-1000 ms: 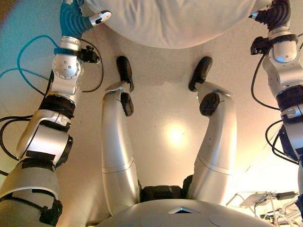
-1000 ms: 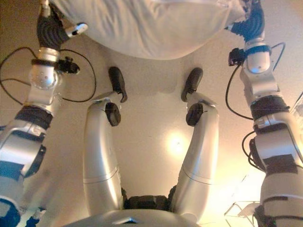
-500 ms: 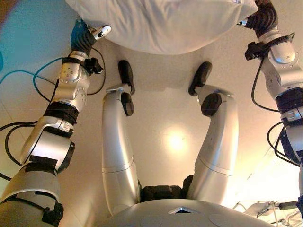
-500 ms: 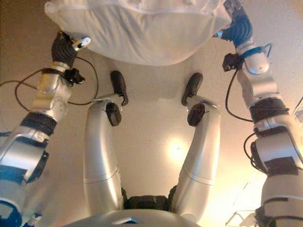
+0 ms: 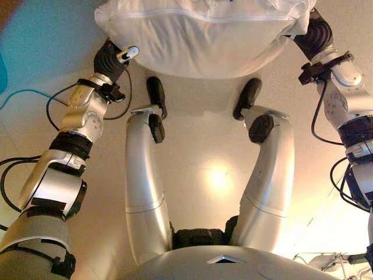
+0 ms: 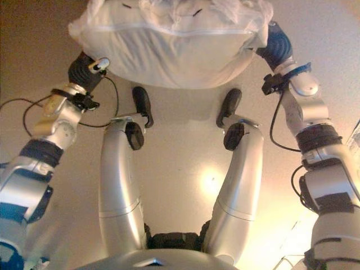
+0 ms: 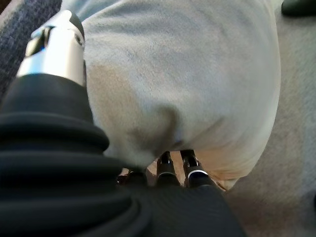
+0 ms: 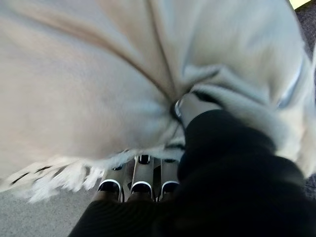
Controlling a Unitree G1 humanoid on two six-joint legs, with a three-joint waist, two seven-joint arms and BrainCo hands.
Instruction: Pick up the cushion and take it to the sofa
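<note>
While both arms reach forward, the right hand closes on the cushion while the left hand (image 5: 112, 56) is still open, fingers (image 8: 143, 185) beneath.

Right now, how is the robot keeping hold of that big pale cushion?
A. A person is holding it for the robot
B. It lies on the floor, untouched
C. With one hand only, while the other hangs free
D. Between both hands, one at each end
D: the cushion is up off the floor between the left hand at one end and the right hand at the other, the fingers tucked under the cloth.
</note>
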